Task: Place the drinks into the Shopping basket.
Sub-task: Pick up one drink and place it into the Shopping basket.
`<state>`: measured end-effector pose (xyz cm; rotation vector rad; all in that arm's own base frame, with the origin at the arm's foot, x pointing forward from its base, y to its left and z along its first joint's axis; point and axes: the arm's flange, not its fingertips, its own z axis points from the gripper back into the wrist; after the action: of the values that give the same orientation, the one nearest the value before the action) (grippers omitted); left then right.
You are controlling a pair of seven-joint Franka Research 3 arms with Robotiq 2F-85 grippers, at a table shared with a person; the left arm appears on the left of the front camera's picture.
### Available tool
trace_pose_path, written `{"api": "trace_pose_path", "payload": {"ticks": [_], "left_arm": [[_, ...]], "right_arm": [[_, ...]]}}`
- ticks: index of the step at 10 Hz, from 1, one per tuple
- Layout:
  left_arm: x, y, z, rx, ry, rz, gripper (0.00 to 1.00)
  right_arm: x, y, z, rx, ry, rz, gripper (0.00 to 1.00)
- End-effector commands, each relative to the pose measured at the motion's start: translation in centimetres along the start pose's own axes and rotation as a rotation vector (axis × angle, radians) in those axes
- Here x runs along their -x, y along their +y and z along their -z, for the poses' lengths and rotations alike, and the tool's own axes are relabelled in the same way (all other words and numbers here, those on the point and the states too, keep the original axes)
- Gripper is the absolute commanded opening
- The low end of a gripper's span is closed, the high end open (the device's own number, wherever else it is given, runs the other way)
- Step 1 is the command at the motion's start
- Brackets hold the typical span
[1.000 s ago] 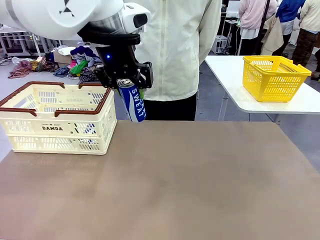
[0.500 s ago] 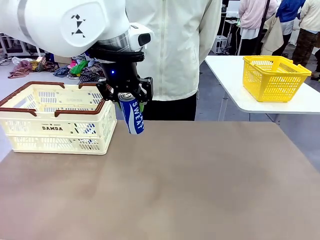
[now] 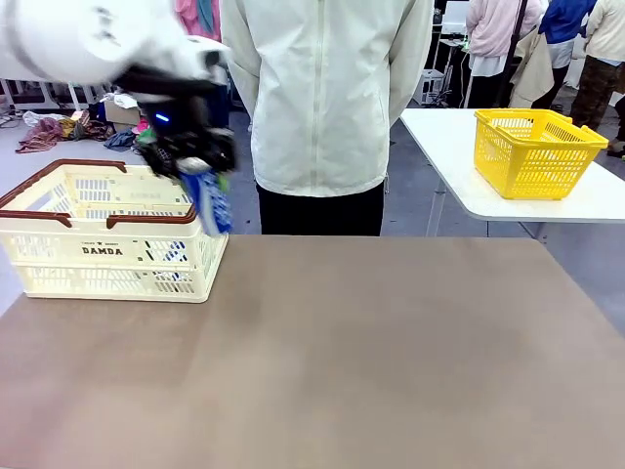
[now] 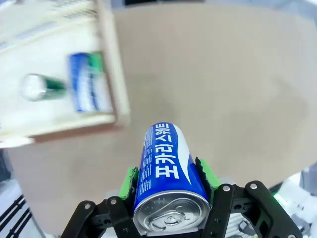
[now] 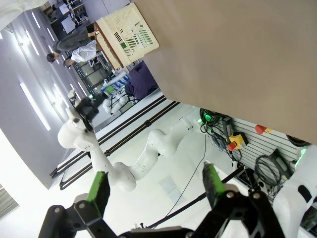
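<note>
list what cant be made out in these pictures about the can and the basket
- Front view: the blue can and left gripper are motion-blurred; its lettering is unreadable.
- Front view: the Shopping basket's contents are mostly hidden by its slotted wall.
- Left wrist view: the cans in the basket are blurred; their print is unreadable.
- Left wrist view: the can's bottom is hidden from view.
</note>
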<state>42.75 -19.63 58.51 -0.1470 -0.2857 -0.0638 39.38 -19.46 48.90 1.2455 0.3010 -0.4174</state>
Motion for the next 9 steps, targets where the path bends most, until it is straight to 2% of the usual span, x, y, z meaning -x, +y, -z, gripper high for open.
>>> {"api": "trace_pose_path", "payload": {"ticks": [1, 2, 3, 5, 6, 9], "left_arm": [[-3.1, 6.6, -2.8, 0.098, -0.047, -0.078, 0.00], [-4.1, 9.1, -3.6, 0.254, -0.064, -0.060, 0.00], [-5.2, 11.6, -4.1, 0.281, -0.137, -0.125, 0.00], [-7.0, 16.3, -3.4, 0.295, -0.163, -0.246, 0.00], [-7.8, 18.6, -2.5, 0.257, -0.185, -0.291, 0.00], [-8.4, 23.2, -0.9, 0.140, -0.254, -0.306, 0.00]], "right_arm": [[0.3, 0.2, 0.0, 0.014, -0.005, 0.017, 1.00], [0.3, 0.2, 0.0, 0.014, -0.005, 0.017, 1.00], [0.3, 0.2, 0.0, 0.014, -0.005, 0.017, 1.00], [0.3, 0.2, 0.0, 0.014, -0.005, 0.017, 1.00], [0.3, 0.2, 0.0, 0.014, -0.005, 0.017, 1.00], [0.3, 0.2, 0.0, 0.014, -0.005, 0.017, 1.00]]}}
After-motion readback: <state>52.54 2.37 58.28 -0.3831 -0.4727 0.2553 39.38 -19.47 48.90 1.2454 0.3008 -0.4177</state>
